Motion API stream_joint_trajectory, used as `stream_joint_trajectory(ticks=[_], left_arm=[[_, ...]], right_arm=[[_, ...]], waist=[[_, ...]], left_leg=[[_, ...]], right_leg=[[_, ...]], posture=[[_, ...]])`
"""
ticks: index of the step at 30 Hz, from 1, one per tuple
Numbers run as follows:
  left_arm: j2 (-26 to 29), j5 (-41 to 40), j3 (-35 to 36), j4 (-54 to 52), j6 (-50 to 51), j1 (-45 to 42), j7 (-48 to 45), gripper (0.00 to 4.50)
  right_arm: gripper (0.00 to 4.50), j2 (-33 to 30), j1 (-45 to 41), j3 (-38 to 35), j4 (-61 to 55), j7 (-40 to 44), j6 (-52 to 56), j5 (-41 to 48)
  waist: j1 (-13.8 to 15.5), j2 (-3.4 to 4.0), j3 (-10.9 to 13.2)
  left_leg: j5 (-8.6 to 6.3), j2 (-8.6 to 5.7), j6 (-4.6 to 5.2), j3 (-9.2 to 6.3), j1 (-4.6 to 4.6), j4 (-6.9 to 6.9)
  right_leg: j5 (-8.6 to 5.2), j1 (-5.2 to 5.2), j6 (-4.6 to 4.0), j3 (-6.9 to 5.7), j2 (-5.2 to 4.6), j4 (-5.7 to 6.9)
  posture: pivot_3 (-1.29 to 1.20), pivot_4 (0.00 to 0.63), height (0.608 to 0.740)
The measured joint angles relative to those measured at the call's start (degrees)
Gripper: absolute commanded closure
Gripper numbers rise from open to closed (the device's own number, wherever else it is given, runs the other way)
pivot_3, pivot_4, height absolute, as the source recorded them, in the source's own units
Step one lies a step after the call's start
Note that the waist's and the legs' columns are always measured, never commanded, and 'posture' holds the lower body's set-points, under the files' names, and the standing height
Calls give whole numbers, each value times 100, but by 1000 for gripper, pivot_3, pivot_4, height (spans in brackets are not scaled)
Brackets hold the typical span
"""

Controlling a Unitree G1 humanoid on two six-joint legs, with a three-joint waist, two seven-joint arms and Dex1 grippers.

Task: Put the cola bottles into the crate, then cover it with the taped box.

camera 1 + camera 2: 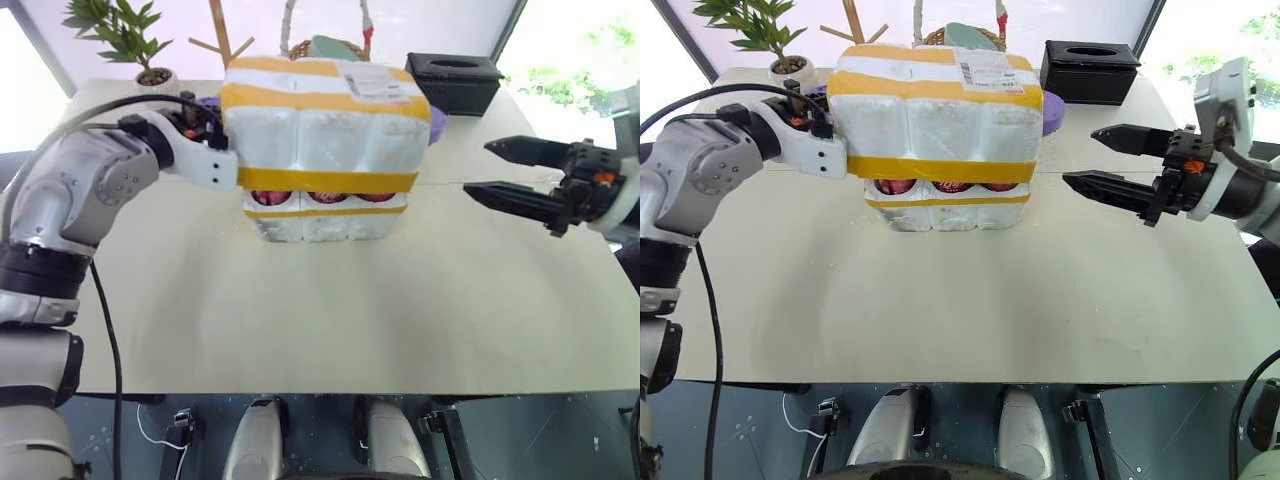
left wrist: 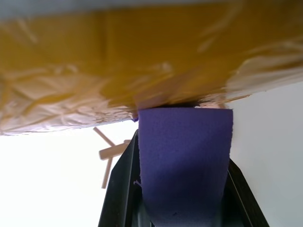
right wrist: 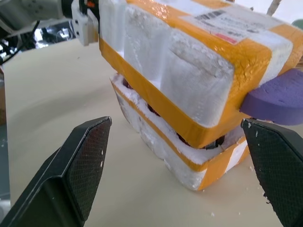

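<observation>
- Tall white foam taped box (image 1: 325,125) sits over low white foam crate (image 1: 322,224) mid-counter (image 1: 330,330); red-capped cola bottles (image 1: 327,197) show in the gap.
- Left tool (image 1: 205,125) closed, at the box's left side.
- Right tool (image 1: 1095,160) open, right of the box, apart.

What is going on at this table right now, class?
A humanoid robot is covering the crate of cola bottles with the taped box. The box sits over the bottles, whose red tops show in the gap. The left end effector is against the box's side; the right end effector hovers open beside it.
</observation>
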Motion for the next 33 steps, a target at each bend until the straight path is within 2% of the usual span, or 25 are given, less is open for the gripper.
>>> stream_joint_trajectory(ticks=[3, 9, 12, 15, 17, 19, 21, 23, 26, 29, 33], left_arm=[[3, -13, 22, -156, 14, 168, 6, 4096], [34, -233, 68, -528, 12, 811, -67, 1243], [304, -494, 276, -757, -81, 1234, -127, 1243], [680, -1200, 775, -987, -384, 1808, -258, 1243], [872, -2108, 1262, -1243, -558, 2366, -560, 1243], [944, -3313, 1784, -1560, -259, 2958, -1156, 1243], [1040, -5063, 2487, -2057, 1238, 3785, -2074, 1243], [1349, -6766, 3167, -2313, 3277, 4450, -2882, 1243], [1837, -8633, 4023, -2195, 5566, 4702, -3927, 1243], [2087, -9185, 4376, -1948, 6325, 4564, -4405, 1243], [2094, -9176, 4118, -1836, 6392, 4160, -4546, 1243]], right_arm=[[0, 8, 1, 0, 0, -90, -5, 27], [0, 45, 49, 9, 1, -96, -64, 17], [0, 34, 194, 54, 16, -16, -176, -75], [0, -23, 351, 76, 80, 80, -238, -207], [0, -101, 434, 64, 142, 152, -302, -286], [0, -131, 476, 48, 165, 170, -305, -322], [0, -168, 504, 41, 248, 181, -303, -339], [0, -221, 533, 41, 262, 209, -303, -369], [0, -265, 595, 86, 298, 314, -326, -469], [0, -264, 603, 266, 374, 402, -433, -583], [0, -178, 445, 453, 571, 429, -479, -679]], waist=[[-11, 1, -1], [6, 1, -1], [4, 1, 0], [-4, 3, 0], [-7, 3, 0], [-9, 4, 0], [-27, 6, 0], [-57, 7, 2], [-17, 7, 2], [0, 11, 0], [-9, 12, 0]], left_leg=[[0, 0, 0, 0, 2, -2], [0, 1, 0, 0, 0, 0], [0, 0, 1, -1, -1, 0], [-1, 2, 2, -1, 0, -2], [-1, 3, 1, -1, 1, -3], [-1, 5, 1, 0, 1, -3], [-1, 7, 1, 0, 3, -3], [-1, 13, 1, -2, 5, -3], [-1, 12, 1, -3, 5, -1], [-1, 7, 1, -3, 10, -2], [-1, 8, 1, -4, 10, -4]], right_leg=[[0, 0, 0, 0, 0, 0], [0, 0, 0, 0, 0, 0], [0, 0, 0, 1, 0, -3], [0, 0, 0, 1, 0, -5], [0, 0, -1, 1, 0, -5], [0, 0, -1, 1, 0, -6], [0, 0, -2, 1, 0, -2], [-1, 0, -3, 0, 5, -1], [-2, 3, -3, -3, 6, -3], [-2, 12, -4, -2, 4, -10], [-2, 10, -5, -2, 7, -9]], posture=[[0, 150, 736], [0, 150, 736], [0, 150, 736], [0, 150, 736], [0, 150, 736], [0, 150, 736], [0, 150, 736], [0, 150, 736], [0, 150, 736], [0, 150, 736], [0, 150, 736]])
